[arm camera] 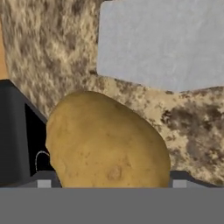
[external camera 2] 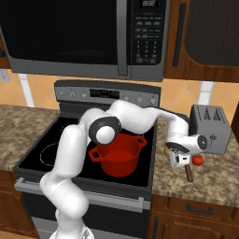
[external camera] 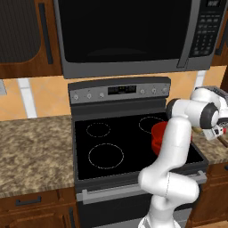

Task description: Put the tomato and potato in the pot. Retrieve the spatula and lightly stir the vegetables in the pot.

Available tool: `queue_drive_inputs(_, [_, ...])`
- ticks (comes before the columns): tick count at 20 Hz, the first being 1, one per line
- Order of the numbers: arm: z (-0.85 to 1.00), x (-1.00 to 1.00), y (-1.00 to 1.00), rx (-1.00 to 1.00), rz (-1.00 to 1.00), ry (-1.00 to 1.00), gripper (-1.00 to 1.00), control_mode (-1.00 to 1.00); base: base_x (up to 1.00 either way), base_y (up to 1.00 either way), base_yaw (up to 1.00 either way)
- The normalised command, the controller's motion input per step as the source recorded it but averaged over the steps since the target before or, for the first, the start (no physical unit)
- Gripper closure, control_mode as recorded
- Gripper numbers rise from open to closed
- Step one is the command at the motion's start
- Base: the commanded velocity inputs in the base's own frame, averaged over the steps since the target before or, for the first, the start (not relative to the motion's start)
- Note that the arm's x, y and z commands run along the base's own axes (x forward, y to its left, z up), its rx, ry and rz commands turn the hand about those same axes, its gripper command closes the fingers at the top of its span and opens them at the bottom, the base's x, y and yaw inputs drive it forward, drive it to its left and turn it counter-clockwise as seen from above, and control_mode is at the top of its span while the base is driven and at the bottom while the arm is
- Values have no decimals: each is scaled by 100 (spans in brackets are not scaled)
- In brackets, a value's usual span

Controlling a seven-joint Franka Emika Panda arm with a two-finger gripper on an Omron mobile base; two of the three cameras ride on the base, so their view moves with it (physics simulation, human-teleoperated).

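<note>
Fingers of the gripper (arm camera: pixel 111 183) stood wide on either side of the potato (arm camera: pixel 107 140) in the hand view, their dark tips just showing at its left and right flanks — whether the pads were already pressing it I could not tell. The potato lay on the speckled counter (arm camera: pixel 52 52) just beside the black stove edge (arm camera: pixel 15 131), its long axis slanting from upper left to lower right between the fingers, with the grey toaster (arm camera: pixel 164 41) beyond it. In the right base view, from left to right, sat the red pot (external camera 2: pixel 116 156) on the stove, then the gripper low over the counter, then the tomato (external camera 2: pixel 198 160) and the toaster — so the pot lay to the gripper's left.
</note>
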Motion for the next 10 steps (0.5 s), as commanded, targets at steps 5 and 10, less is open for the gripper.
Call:
queue_drive_inputs(5, [86, -67, -7, 4, 14, -11, 100, -100, 0, 0, 0])
queue_drive_inputs(10, [98, -100, 38, -8, 14, -11, 100, -100, 0, 0, 0])
